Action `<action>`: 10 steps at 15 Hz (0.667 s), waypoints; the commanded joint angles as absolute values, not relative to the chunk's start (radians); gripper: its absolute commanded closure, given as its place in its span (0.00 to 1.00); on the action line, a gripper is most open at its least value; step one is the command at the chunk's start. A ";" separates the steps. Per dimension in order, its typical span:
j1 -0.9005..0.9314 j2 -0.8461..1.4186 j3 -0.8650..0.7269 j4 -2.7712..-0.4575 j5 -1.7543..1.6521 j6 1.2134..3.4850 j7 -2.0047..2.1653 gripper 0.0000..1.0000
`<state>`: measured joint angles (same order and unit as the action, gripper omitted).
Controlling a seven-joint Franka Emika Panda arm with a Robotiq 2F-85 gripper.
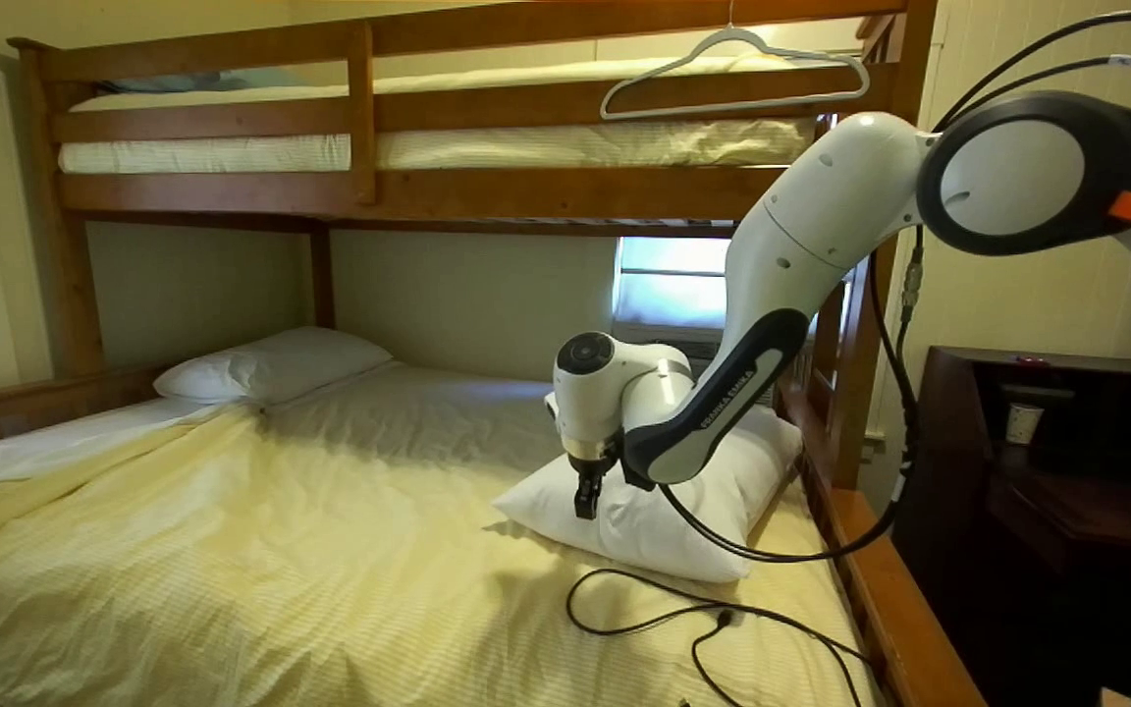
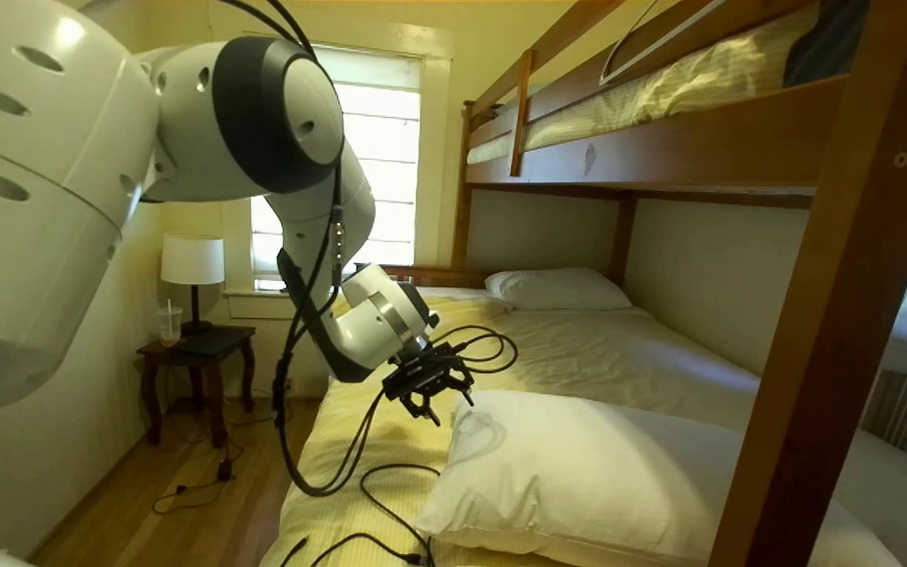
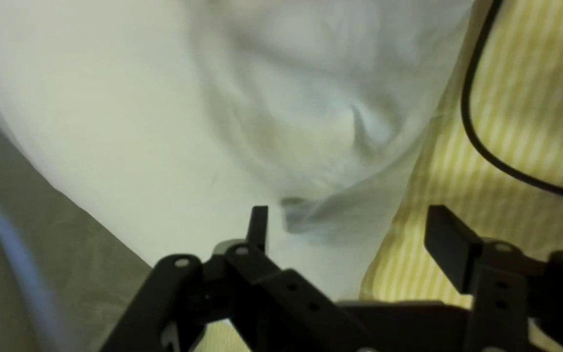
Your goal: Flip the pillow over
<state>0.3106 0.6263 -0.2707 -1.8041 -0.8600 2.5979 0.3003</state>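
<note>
The Robotiq gripper [image 2: 453,412] stood wide and empty by the plump white pillow [image 2: 595,465] near an edge of the bed [image 1: 899,599]; pinching its slack corner too shallowly risked slipping.

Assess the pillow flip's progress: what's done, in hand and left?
Apparently done: positioning; the black two-fingered end effector is near a corner of the plump white rectangular fabric pillow.
In hand: nothing; its jaws stand open.
Left: perhaps grasping and turning; the pillow rests on the yellow striped fabric sheet; no view tells which face is up.
</note>
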 commanded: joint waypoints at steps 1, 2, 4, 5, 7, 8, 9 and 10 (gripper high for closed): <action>0.294 0.631 -0.286 -1.817 -1.020 2.601 0.377 0.00; 0.286 0.633 -0.286 -1.818 -1.062 2.597 0.397 0.00; 0.256 0.639 -0.267 -1.828 -1.108 2.580 0.426 0.02; 0.243 0.643 -0.258 -1.832 -1.124 2.576 0.439 0.10; 0.221 0.651 -0.239 -1.845 -1.141 2.568 0.456 0.30; 0.212 0.651 -0.229 -1.849 -1.144 2.565 0.457 0.37; 0.204 0.654 -0.220 -1.847 -1.146 2.564 0.462 0.46; 0.198 0.654 -0.211 -1.846 -1.149 2.561 0.461 0.52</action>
<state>0.2277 0.6532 -0.2497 -1.8311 -1.1099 2.5877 0.4262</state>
